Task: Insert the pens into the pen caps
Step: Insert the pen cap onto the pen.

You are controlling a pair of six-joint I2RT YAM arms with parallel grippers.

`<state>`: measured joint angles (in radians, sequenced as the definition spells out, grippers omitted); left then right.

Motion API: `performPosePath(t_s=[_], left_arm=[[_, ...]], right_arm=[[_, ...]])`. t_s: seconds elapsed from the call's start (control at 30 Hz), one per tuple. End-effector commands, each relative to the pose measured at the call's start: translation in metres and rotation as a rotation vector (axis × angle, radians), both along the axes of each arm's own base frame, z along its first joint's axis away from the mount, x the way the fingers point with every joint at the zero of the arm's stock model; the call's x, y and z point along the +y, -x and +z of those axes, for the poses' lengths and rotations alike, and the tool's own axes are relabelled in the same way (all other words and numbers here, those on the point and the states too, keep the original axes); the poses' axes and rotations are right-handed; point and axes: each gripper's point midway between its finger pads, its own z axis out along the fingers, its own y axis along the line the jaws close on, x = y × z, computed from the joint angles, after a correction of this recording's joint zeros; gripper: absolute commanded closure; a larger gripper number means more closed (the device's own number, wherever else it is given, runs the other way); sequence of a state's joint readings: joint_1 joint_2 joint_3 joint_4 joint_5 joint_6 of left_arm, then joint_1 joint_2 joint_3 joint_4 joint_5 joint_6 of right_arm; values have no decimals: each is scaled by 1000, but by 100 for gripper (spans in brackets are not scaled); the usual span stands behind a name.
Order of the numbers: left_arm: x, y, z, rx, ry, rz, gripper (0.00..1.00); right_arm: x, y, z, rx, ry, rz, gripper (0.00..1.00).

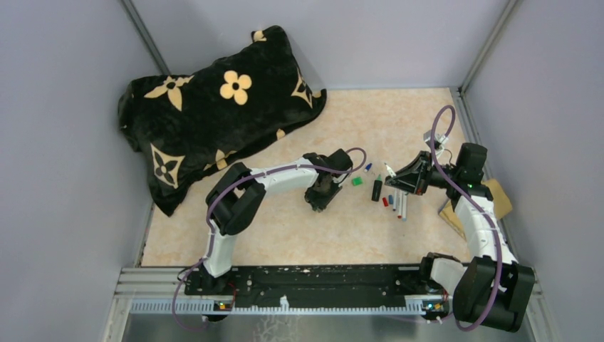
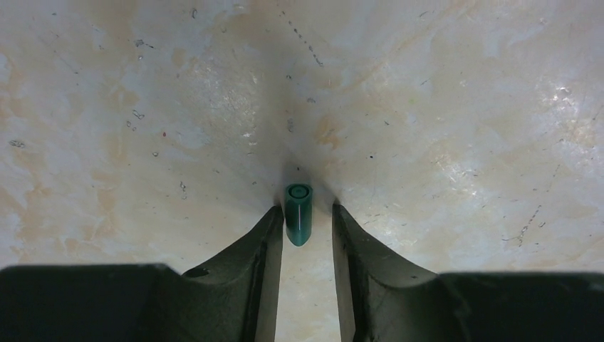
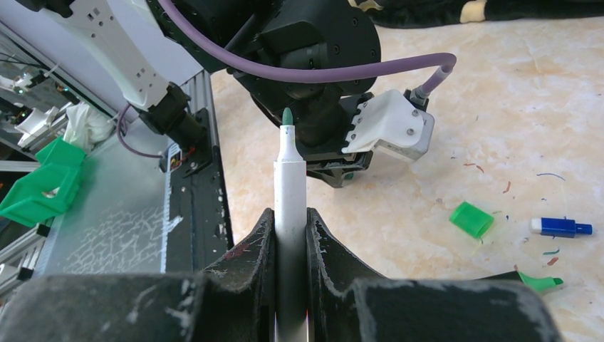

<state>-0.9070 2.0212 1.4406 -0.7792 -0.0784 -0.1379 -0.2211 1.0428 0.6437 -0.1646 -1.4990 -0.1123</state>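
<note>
Right gripper (image 3: pixel 290 217) clenched on a white pen (image 3: pixel 290 187), green nib exposed; left gripper (image 2: pixel 305 211) jaws released, straddling the teal cap (image 2: pixel 298 214) on the table, left of the other pens (image 1: pixel 396 204); insertion apparently not yet begun.

I can't read 1 word, number or brand on any of my feeds. The white pen (image 3: pixel 290 182) pinched in the right claw (image 3: pixel 290 216) shows a plain barrel. The teal cap (image 2: pixel 298 217) sitting inside the parted left claw (image 2: pixel 304 209) looks unmarked. Well beyond the left claw, the black cushion (image 1: pixel 206 114) carries only tan flower and star motifs, with no letters I can make out.
</note>
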Motion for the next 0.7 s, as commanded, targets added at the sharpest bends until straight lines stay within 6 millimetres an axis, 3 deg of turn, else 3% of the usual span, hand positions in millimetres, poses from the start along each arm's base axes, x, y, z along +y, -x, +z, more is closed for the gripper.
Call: performPosePath(t_s=[0.0,0.23,0.53,0.67], left_arm=[[-4,-8,-21,-24,2,6,62],[-5,-12,-19,-35,0,7,66],[8,7,-35,42,-41,3,77],[10,12,-38,58,-34,4,94]], right_arm=[[-2,-3,22,-112,8,22,100],[-2,-3,22,-111,7,22,100],[-2,-3,23,-114,6,26,100],[-2,-2,23,-114,5,28,100]])
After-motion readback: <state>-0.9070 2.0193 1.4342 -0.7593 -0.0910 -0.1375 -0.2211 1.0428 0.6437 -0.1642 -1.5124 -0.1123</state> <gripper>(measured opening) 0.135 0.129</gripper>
